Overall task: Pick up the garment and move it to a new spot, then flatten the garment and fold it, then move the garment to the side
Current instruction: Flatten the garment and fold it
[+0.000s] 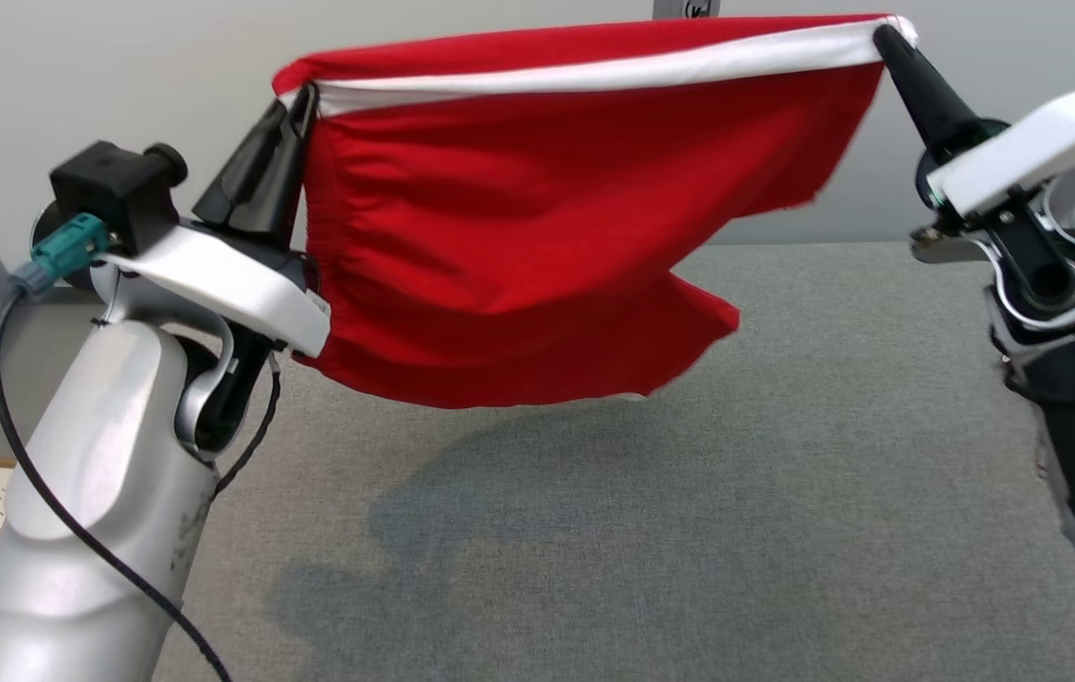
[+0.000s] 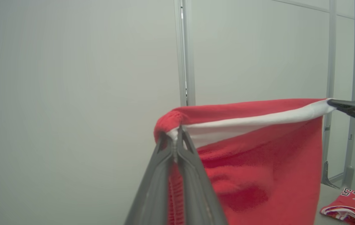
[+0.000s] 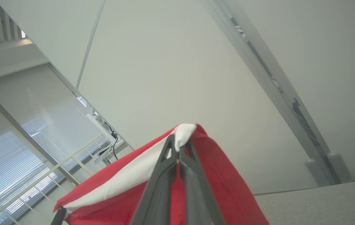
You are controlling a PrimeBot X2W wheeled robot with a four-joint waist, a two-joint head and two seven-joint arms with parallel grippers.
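L gripper (image 1: 295, 104) at 10 o'clock, R gripper (image 1: 887, 38) at 1, both pinching garment (image 1: 537, 237) hem taut; best lower evenly onto table (image 1: 783, 521), w/o slack.

I read the garment (image 1: 518, 237) as soft matt red cloth, faintly ribbed, edged with a smoother white cloth band (image 1: 594, 71). The left gripper (image 1: 303, 97) and right gripper (image 1: 884, 34) look like dark matt plastic. The tabletop (image 1: 783, 474) is coarse grey matt fabric; the left forearm (image 1: 92, 455) is smooth satin silver
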